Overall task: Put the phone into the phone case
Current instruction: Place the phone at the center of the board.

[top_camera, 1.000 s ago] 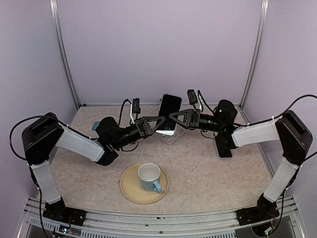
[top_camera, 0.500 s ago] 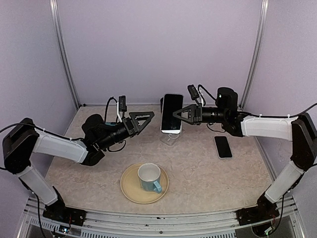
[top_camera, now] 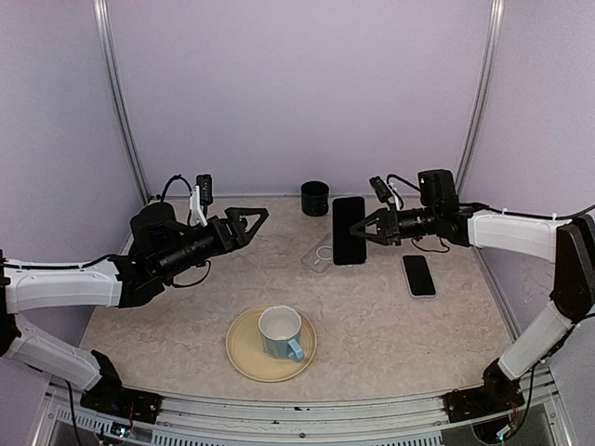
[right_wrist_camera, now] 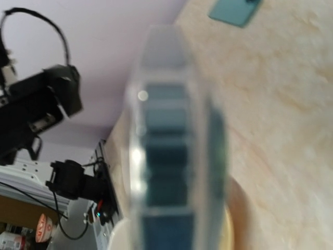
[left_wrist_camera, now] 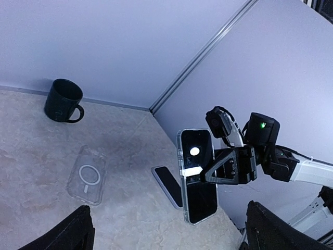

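Note:
The phone [top_camera: 349, 230], dark-screened with a clear rim round its edge, stands upright in the air, and my right gripper [top_camera: 364, 229] is shut on its right side. In the left wrist view that phone [left_wrist_camera: 196, 174] hangs right of centre in the right gripper [left_wrist_camera: 229, 165]. The right wrist view shows it only as a blurred edge [right_wrist_camera: 171, 156]. The clear phone case [top_camera: 321, 253] with a ring mark lies flat on the table just left of and below the phone, seen again as the case [left_wrist_camera: 87, 174]. My left gripper [top_camera: 244, 221] is open, empty, well to the left.
A second dark phone [top_camera: 418, 275] lies flat at the right. A dark mug [top_camera: 315, 198] stands by the back wall. A white cup [top_camera: 280, 332] with a blue handle sits on a tan plate [top_camera: 244, 358] near the front. Walls close in left, back and right.
My left gripper let go of the phone, opened wide and drew back left. The right gripper carried the phone to the right and turned its dark face toward the camera.

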